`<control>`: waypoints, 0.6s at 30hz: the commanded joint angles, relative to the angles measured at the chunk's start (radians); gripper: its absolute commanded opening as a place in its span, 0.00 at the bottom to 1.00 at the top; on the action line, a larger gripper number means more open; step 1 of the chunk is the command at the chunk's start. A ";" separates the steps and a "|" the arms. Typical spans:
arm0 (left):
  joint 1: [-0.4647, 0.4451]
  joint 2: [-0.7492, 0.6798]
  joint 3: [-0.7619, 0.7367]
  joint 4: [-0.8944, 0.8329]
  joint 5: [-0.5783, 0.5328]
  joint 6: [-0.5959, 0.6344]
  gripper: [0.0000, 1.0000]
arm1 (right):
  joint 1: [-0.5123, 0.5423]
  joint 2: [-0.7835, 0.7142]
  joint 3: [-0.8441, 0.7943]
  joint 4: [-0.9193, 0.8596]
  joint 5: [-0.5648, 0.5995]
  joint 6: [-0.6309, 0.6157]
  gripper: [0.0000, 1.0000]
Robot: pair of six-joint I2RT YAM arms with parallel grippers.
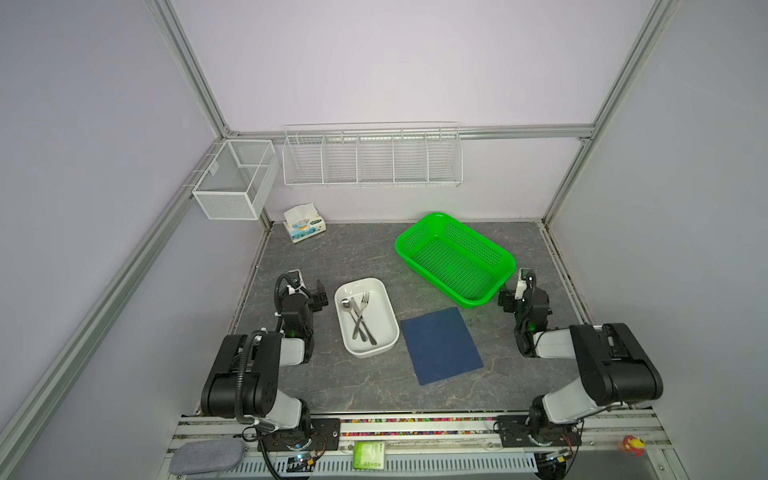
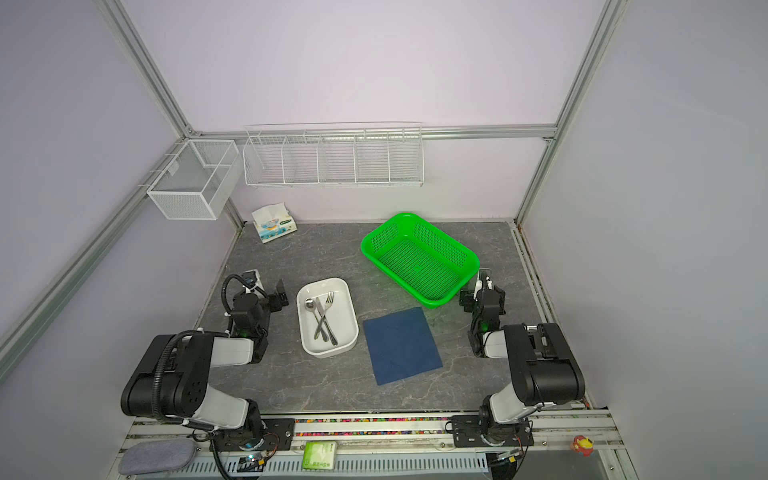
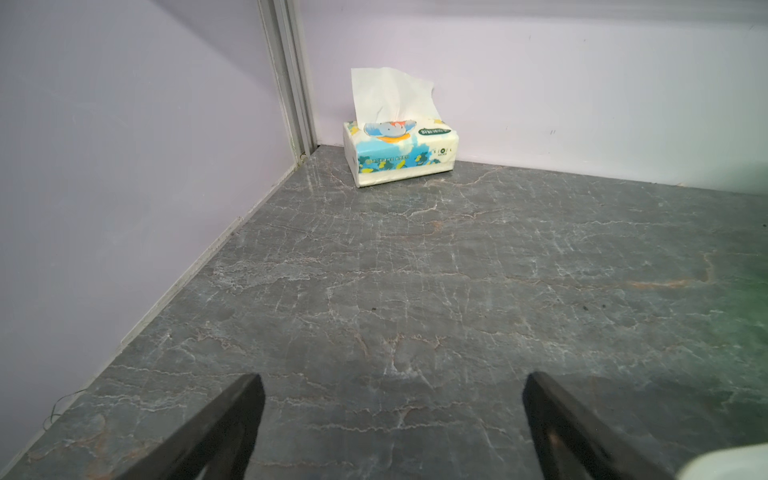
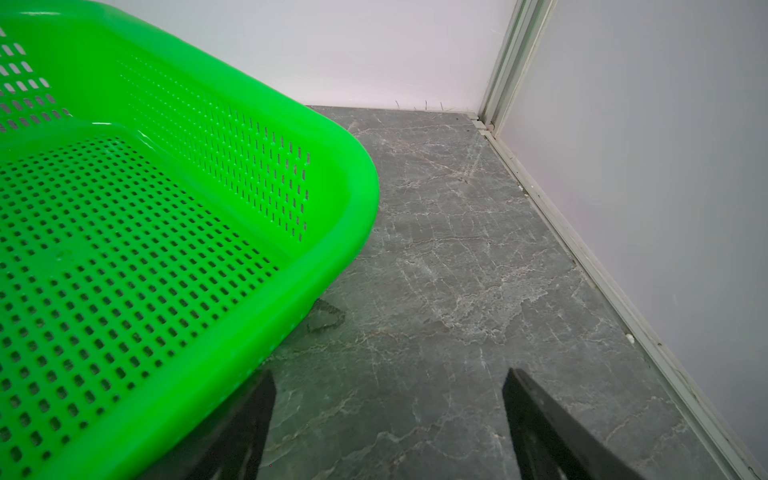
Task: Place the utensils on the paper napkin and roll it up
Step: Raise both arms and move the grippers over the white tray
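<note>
green perforated basket [image 1: 471, 245] at back right of grey marbled table [image 1: 332, 257]; white oblong dish [image 1: 380, 320] left of centre; tissue pack [image 1: 304, 224] in back left corner; wire rack [image 1: 372, 160] and mesh box [image 1: 232, 178] hung above.

Side by side, the left arm [image 1: 266, 374] and right arm [image 1: 615, 370] pair black joint housings with white link shells. A ribbed black hose [image 1: 240, 382] loops along the left arm, and green lights [image 1: 293, 332] glow at both wrists. The left claw [image 3: 395, 380] and right claw [image 4: 390, 374] end in flat black fingers [image 3: 224, 428].
</note>
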 commanded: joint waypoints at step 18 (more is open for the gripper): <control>0.005 -0.495 0.180 -0.742 -0.130 -0.432 0.99 | 0.119 -0.173 0.617 -1.129 -0.669 0.120 0.98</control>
